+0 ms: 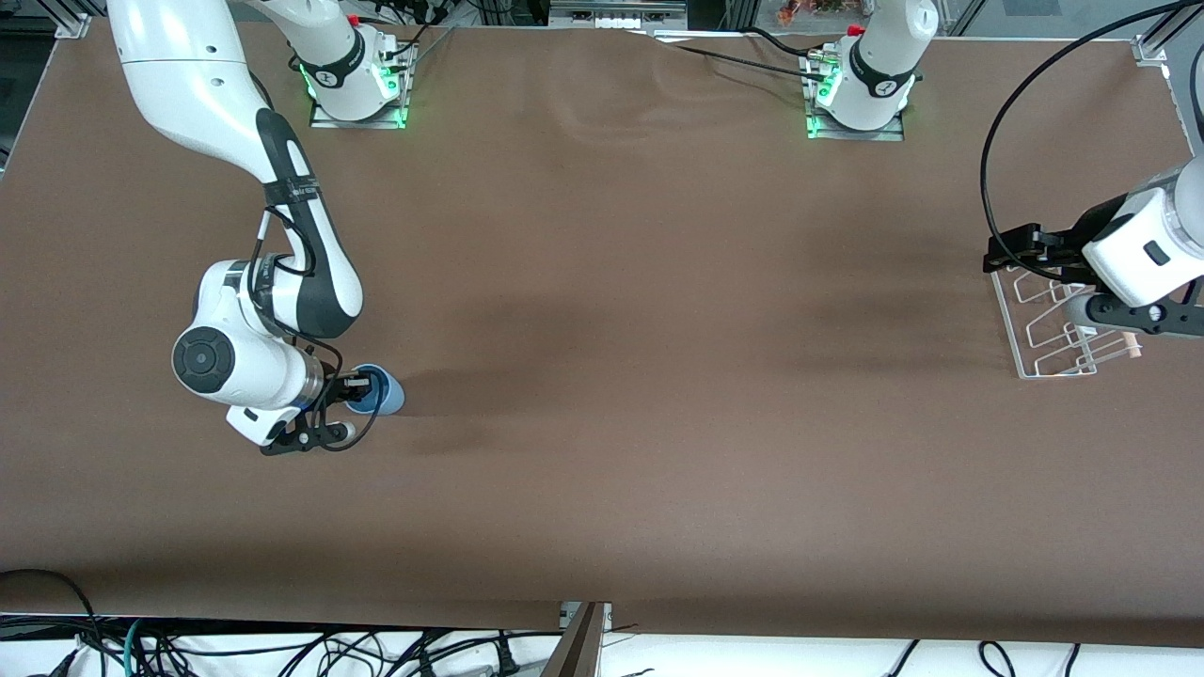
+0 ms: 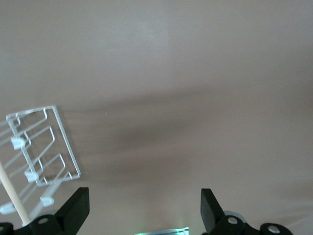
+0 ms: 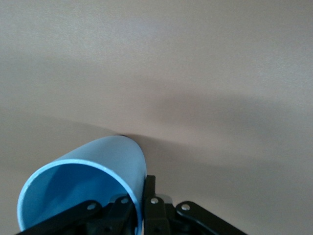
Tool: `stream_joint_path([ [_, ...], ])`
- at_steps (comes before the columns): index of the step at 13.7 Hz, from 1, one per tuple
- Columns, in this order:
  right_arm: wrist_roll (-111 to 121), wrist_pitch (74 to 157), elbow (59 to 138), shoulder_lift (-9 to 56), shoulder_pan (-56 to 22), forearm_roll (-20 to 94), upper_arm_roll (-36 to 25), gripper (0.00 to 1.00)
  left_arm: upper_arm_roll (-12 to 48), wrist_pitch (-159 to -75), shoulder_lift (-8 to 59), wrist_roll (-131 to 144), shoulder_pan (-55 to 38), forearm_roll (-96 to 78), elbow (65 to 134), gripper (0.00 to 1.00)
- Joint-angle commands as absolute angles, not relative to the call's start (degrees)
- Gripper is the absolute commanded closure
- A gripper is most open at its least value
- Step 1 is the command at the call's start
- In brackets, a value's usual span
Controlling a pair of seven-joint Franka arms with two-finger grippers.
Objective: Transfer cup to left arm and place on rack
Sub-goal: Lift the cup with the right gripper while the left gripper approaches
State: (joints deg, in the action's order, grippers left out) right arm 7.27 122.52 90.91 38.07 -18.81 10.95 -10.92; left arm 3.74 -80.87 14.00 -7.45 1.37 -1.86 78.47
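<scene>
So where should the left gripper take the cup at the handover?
Probably by the closed tapered base: the right gripper is shut on the cup's rim wall, one finger inside the mouth, leaving the base end free. The left gripper waits open over the rack.

Our right tool (image 1: 362, 387) sits low, fingers pinched shut; our left tool (image 2: 144, 208) waits raised, fingers spread.

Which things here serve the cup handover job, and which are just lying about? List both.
Job:
- cup, upright, rim pinched shut by the right tool
- left tool, open, waiting over the rack
- rack, at the left arm's end of the table

Lying about:
- cables past the table's near edge
</scene>
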Motion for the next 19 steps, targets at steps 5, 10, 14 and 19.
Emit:
stream_joint_path([
  [5, -12.0, 106.3, 78.9, 37.4, -20.5, 16.9, -6.0, 1.0, 3.5, -86.2, 16.5, -34.5, 0.2, -15.7, 79.6, 0.0],
  [10, -37.4, 105.9, 71.5, 38.1, -21.4, 29.7, 4.2, 1.0, 3.6, -95.4, 16.1, -58.9, -0.8, -22.2, 86.1, 0.0],
  [14, -53.0, 111.8, 68.7, 38.7, -23.5, 40.7, 8.6, 1.0, 3.7, -103.3, 15.7, -76.9, -1.9, -33.6, 91.8, 0.0],
  [19, -63.2, 120.7, 67.2, 38.6, -27.1, 51.9, 9.6, 1.0, 9.4, -116.3, 12.1, -86.0, -2.5, -38.4, 99.5, 0.0],
])
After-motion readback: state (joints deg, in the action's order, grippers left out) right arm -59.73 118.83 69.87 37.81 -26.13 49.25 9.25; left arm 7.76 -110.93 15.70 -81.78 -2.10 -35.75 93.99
